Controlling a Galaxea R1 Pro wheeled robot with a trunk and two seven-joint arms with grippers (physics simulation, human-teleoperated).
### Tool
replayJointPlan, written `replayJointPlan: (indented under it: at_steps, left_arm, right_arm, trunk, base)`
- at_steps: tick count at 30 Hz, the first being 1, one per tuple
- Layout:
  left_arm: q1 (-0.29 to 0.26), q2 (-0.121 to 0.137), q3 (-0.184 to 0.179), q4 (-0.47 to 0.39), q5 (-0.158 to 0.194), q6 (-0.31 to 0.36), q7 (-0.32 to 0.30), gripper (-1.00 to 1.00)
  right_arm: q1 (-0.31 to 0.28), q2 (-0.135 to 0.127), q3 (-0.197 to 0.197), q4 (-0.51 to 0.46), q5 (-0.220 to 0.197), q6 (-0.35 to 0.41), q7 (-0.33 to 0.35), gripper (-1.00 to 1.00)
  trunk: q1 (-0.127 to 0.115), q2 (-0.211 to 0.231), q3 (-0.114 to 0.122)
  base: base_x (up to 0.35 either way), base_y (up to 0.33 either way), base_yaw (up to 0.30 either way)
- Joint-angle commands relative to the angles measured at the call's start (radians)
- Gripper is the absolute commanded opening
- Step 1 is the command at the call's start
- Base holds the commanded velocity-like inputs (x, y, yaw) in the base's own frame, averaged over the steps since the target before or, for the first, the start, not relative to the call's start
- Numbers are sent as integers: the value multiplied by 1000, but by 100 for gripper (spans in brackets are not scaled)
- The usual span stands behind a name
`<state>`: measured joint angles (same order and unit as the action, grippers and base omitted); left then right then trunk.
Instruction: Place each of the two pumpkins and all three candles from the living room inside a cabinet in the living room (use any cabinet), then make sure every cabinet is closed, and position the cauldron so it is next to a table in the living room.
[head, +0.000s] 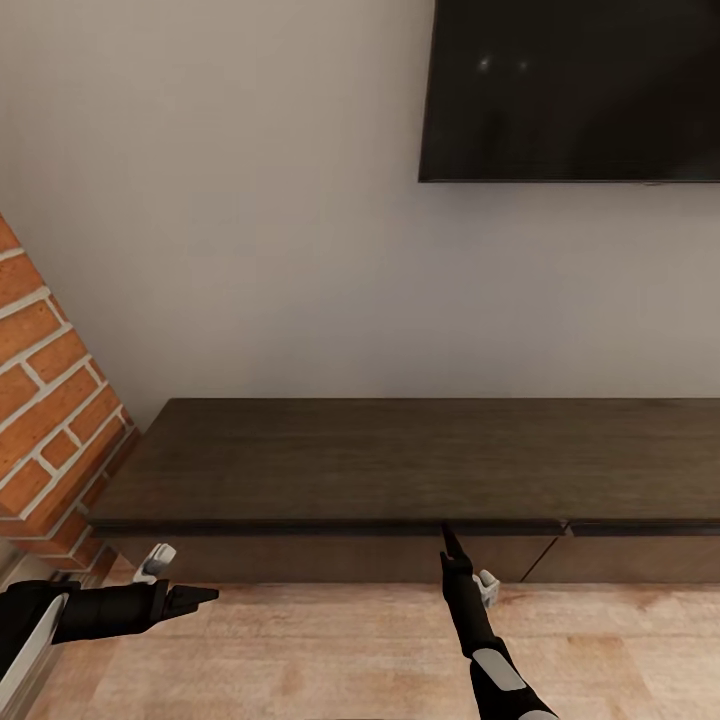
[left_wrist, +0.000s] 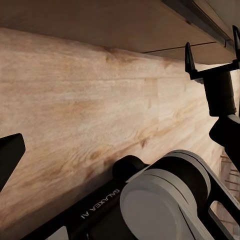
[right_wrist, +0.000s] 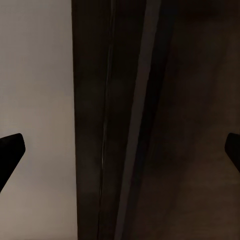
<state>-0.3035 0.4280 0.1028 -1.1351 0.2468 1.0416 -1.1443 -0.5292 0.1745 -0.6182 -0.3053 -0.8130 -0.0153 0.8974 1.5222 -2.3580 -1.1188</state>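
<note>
The long dark brown cabinet (head: 400, 460) runs along the wall with a bare flat top, and its drawer fronts (head: 330, 555) look shut. My right gripper (head: 450, 538) points up at the cabinet's front lip, open and holding nothing. In the right wrist view its fingertips (right_wrist: 11, 150) stand far apart before the dark cabinet edge (right_wrist: 125, 125). Low over the floor to the left, my left gripper (head: 205, 596) points right, open and empty. The left wrist view shows the right gripper (left_wrist: 211, 47) in front of the cabinet's drawer fronts. The pumpkins, candles, cauldron and table are out of view.
A black TV (head: 575, 90) hangs on the white wall above the cabinet. A red brick wall (head: 50, 420) juts in at the left, close to the cabinet's end. Pale wood floor (head: 320, 650) lies between me and the cabinet.
</note>
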Motion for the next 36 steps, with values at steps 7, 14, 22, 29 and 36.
replayJointPlan:
  at_steps: [7,14,22,29,36]
  left_arm:
    - [0,0,0,0,0,0,0,100]
    - [0,0,0,0,0,0,0,100]
    - [1,0,0,0,0,0,0,100]
    - [0,0,0,0,0,0,0,100]
    - [0,0,0,0,0,0,0,100]
  right_arm:
    - [0,0,0,0,0,0,0,100]
    - [0,0,0,0,0,0,0,100]
    - [0,0,1,0,1,0,0,100]
    - [0,0,2,0,2,-1,0,100]
    - [0,0,2,0,2,-2,0,100]
  trunk:
    - [19,-35,-16]
    - [38,-70,-31]
    - [38,-70,-31]
    - [38,-70,-31]
    - [38,-70,-31]
  base:
    - [0,0,0]
    - [0,0,0]
    - [35,0,0]
    - [23,0,0]
    - [17,0,0]
